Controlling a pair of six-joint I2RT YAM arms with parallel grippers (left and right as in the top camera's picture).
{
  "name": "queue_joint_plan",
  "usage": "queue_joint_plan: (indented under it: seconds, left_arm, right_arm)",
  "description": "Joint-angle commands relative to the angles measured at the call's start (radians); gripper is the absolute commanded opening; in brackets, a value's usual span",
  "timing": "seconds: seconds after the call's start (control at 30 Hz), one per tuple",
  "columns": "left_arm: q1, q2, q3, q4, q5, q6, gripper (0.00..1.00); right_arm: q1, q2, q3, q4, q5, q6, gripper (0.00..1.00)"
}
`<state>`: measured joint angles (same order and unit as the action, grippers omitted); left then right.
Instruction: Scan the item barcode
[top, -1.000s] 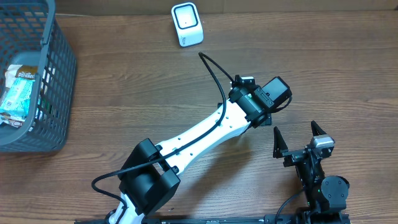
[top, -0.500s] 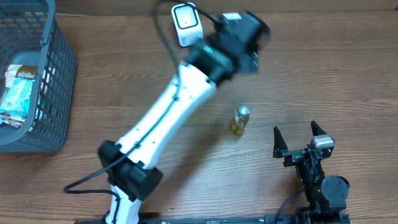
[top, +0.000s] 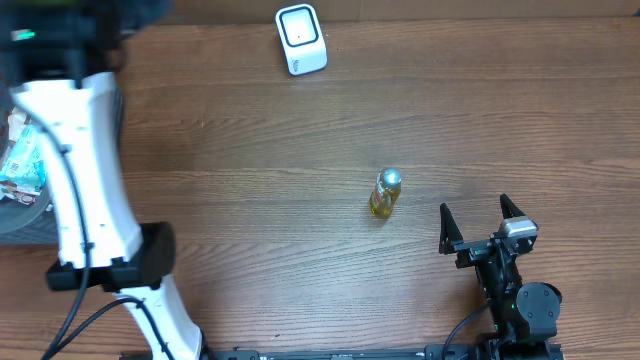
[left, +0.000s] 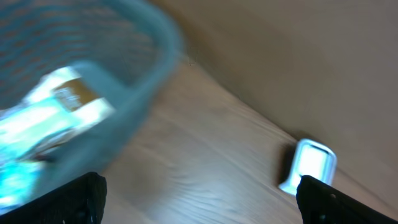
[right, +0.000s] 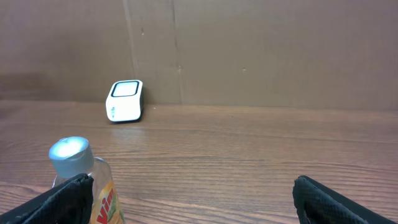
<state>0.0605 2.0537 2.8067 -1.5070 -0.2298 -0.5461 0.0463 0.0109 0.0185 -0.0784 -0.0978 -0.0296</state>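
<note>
A: Looking for the bottle (top: 385, 193). Finding it anywhere?
B: Seeing it standing upright on the desk (top: 250, 150), right of centre in the overhead frame, touching nothing. Also showing at the lower left of the right wrist view, with a silver cap on top and a yellow label below.
A: Being gripped by anything?
B: No. Sitting free, up and to the left of the right gripper (top: 474, 208). Finding that one at the lower right of the overhead frame, with jaws wide apart and grasping nothing.
A: And the left gripper (left: 202, 199)?
B: Hanging released as well, with both fingertips showing at the bottom corners of the left wrist view and nothing between them. Seeing the left arm (top: 80, 180) reaching up the left edge of the overhead frame, blurred at the upper left corner.
A: Facing what?
B: Looking at the blue-grey basket (left: 155, 56) at the upper left of the left wrist view, blurred and holding a pale packet (left: 56, 112).
A: Seeing the scanner (top: 301, 39)?
B: Sitting at the top of the overhead frame, left of centre, small and white, well apart from the bottle.
</note>
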Motion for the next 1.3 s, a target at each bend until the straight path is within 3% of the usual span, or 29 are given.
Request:
queue_joint_plan:
  seconds: [0.0,0.2,0.37,0.6,0.97,1.27]
  left_arm:
    - [0.174,-0.006,0.022,-0.059,0.084,-0.003,1.0]
    - [0.376,-0.006,0.021,-0.174,0.1,-0.039,1.0]
    - [0.475,-0.006,-0.015,-0.182,0.133,0.031,1.0]
    - [0.502,-0.006,-0.161,-0.183,0.116,0.106,1.0]
    - [0.55,-0.006,-0.444,-0.175,0.114,0.126,0.99]
    - [0.576,-0.006,-0.649,-0.058,0.116,0.16,1.0]
  right_arm:
    - [-0.002,-0.008,-0.011,0.004,-0.001,-0.005,1.0]
    - [-0.002,-0.008,-0.011,0.004,-0.001,-0.005,1.0]
    - [-0.002,-0.008,-0.011,0.004,-0.001,-0.005,1.0]
    - [-0.002,-0.008,-0.011,0.004,-0.001,-0.005,1.0]
    - [-0.002,-0.008,-0.011,0.004,-0.001,-0.005,1.0]
    - [-0.002,-0.008,-0.011,0.004,-0.001,-0.005,1.0]
